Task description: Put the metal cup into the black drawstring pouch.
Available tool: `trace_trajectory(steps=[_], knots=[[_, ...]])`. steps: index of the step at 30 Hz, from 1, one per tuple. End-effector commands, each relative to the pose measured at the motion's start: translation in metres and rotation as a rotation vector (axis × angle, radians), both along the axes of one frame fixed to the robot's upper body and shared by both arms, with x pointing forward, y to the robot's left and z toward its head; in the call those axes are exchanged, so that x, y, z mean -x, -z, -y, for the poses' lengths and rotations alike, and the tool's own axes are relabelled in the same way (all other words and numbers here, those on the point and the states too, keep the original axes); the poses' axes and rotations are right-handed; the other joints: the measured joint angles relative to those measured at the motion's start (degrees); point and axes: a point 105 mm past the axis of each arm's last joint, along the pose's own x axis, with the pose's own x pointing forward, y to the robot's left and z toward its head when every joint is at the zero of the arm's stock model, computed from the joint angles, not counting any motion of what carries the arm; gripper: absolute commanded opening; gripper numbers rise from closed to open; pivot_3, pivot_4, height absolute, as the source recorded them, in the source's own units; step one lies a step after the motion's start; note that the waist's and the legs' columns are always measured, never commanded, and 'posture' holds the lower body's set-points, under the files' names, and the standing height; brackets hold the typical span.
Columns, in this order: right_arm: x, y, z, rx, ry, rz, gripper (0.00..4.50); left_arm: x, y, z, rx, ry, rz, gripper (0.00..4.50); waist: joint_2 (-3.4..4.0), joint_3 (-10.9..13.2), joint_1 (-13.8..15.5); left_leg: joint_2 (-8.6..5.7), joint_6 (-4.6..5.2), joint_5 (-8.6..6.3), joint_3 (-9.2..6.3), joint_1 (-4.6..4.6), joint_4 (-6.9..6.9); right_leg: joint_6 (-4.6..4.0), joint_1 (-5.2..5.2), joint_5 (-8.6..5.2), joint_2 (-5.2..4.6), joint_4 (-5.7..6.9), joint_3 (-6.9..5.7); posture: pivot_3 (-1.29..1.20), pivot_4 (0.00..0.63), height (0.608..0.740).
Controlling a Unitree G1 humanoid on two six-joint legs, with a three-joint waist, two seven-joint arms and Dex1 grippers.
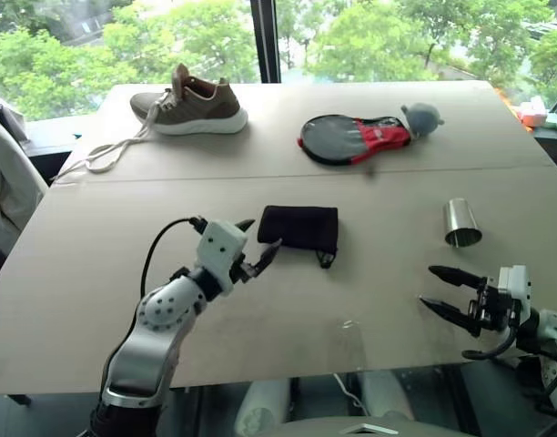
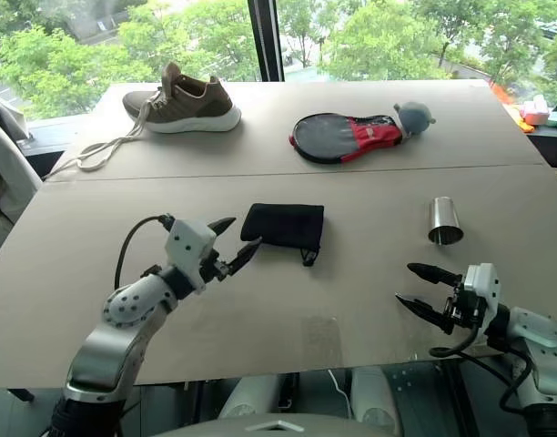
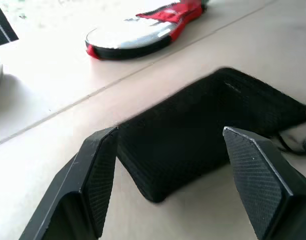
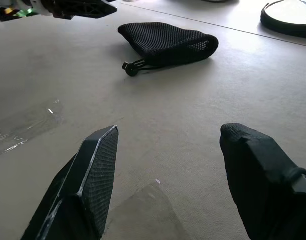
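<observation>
Black, ridged fingers of the left tool [image 1: 258, 238] stand wide apart and empty, poised just at the left end of the small black fabric drawstring pouch [image 1: 298, 227]. The pouch lies flat at mid-worktop, cord and toggle at its near right corner; what it contains cannot be seen. The right tool [image 1: 442, 291], also spread wide and holding nothing, hovers near the front right edge of the beige worktop [image 1: 388, 177]. The shiny silver metal cup [image 1: 460, 223] lies on its side just beyond it, well right of the pouch.
</observation>
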Motion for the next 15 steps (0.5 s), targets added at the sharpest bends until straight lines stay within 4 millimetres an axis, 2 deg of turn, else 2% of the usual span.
trace_trajectory(steps=[1, 3, 6, 12, 15], knots=[[-0.003, -0.008, 0.000, -0.013, 0.005, 0.056, 3.27, -0.009, -0.018, 0.030, -0.042, 0.071, 0.034, 3.43, 0.01, 0.0, -0.2, -0.01, 0.00, 0.00, 0.00, 0.00, 0.00, 0.01, 0.02, 0.01, 0.00, 0.00, 0.01, 0.00, 0.150, 0.740], [-0.004, -0.007, -0.002, -0.018, 0.008, 0.061, 3.27, -0.015, -0.021, 0.049, -0.081, 0.104, 0.039, 3.43, 0.01, 0.0, -0.3, -0.04, 0.00, 0.00, 0.01, 0.02, -0.02, 0.14, 0.02, 0.08, 0.00, -0.01, 0.03, 0.00, 0.150, 0.740], [-0.005, -0.007, -0.003, -0.022, 0.022, 0.069, 3.27, -0.023, -0.014, 0.065, -0.149, 0.075, 0.019, 3.43, 0.01, 0.0, -0.4, -0.05, -0.01, 0.00, 0.00, 0.03, -0.05, 0.21, 0.02, 0.13, 0.02, -0.01, 0.03, 0.00, 0.150, 0.740], [-0.004, -0.008, -0.003, -0.027, 0.035, 0.074, 3.27, -0.016, -0.002, 0.079, -0.242, 0.059, 0.005, 3.43, 0.02, 0.0, -0.3, -0.03, 0.00, 0.00, 0.00, 0.04, -0.09, 0.21, 0.00, 0.12, 0.02, -0.01, 0.07, 0.00, 0.150, 0.740], [-0.005, -0.009, -0.003, -0.026, 0.037, 0.074, 3.27, -0.019, 0.014, 0.083, -0.345, 0.013, 0.012, 3.43, 0.02, 0.0, -0.3, -0.04, 0.00, 0.00, 0.00, 0.04, -0.08, 0.03, 0.00, 0.02, -0.01, -0.02, 0.07, 0.00, 0.150, 0.740]])
